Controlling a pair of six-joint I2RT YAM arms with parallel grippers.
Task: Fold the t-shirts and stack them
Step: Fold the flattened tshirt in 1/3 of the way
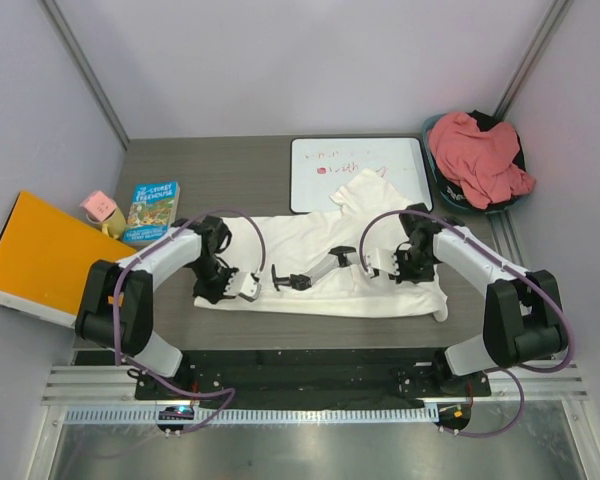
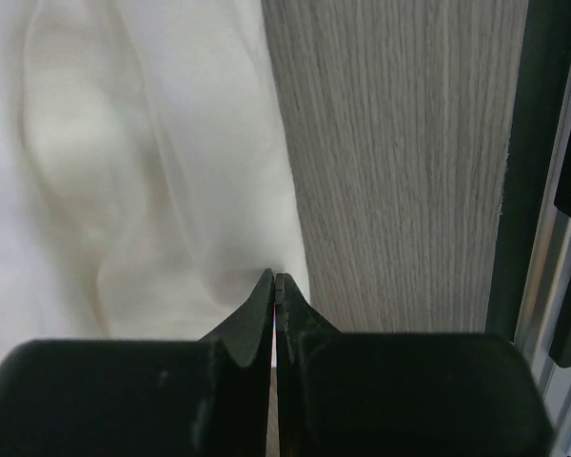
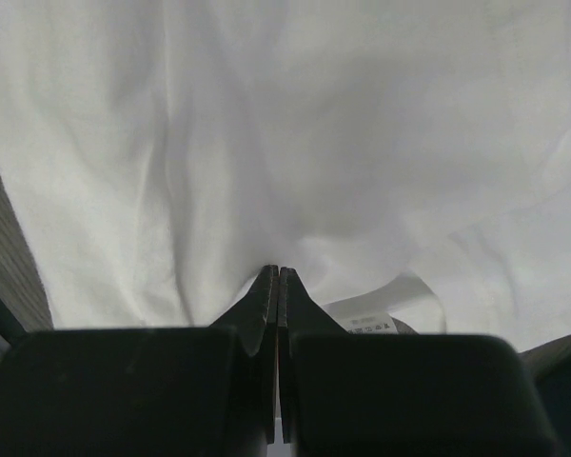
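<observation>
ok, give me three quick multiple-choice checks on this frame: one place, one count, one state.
1. Where is the pink t-shirt?
A) in the basket at the far right corner
B) held up in the air
C) on the floor

2. How many t-shirts lie spread on the table?
A) none
B) one
C) two

3. What state are the left claw and right claw in?
A) both shut
B) both wide open
C) left open, right shut

Key:
1A, it sits heaped in the basket.
2B, only the white t-shirt lies there.
3A, each wrist view shows fingertips meeting at white cloth.
</observation>
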